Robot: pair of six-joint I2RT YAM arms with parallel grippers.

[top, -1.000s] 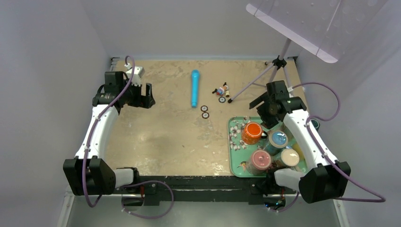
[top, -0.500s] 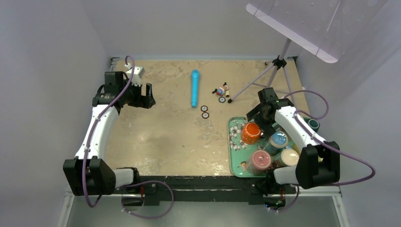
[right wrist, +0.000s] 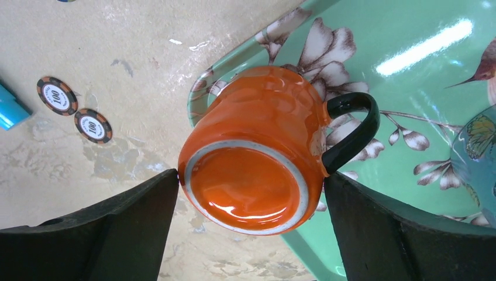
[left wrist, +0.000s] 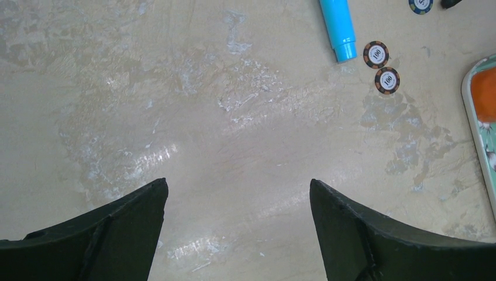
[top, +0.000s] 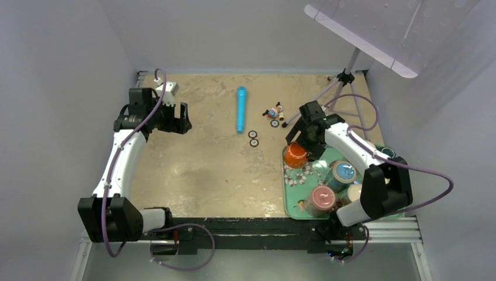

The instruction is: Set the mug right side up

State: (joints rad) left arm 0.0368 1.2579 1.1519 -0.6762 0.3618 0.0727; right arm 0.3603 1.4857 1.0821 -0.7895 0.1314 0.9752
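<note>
The orange mug [top: 295, 156] with a black handle [right wrist: 351, 132] is upside down, its glazed base [right wrist: 245, 184] facing the right wrist camera. My right gripper [top: 299, 147] is open around it, one finger on each side of its body, with the mug at the left rim of the green floral tray [top: 288, 178]. The tray also shows in the right wrist view [right wrist: 380, 41]. My left gripper [top: 180, 119] is open and empty over bare table at the back left, its jaws wide apart in the left wrist view [left wrist: 237, 187].
On the tray stand a blue-topped mug [top: 344, 172], a pink one [top: 321, 198] and a cream one [top: 355, 194]. A blue cylinder [top: 240, 109], two poker chips [top: 253, 138] and small figures [top: 275, 112] lie mid-table. A tripod [top: 327, 96] stands at the back right.
My right gripper has come down around the orange mug and pushed it left and back, from inside the tray to its left rim. The left arm has not moved.
</note>
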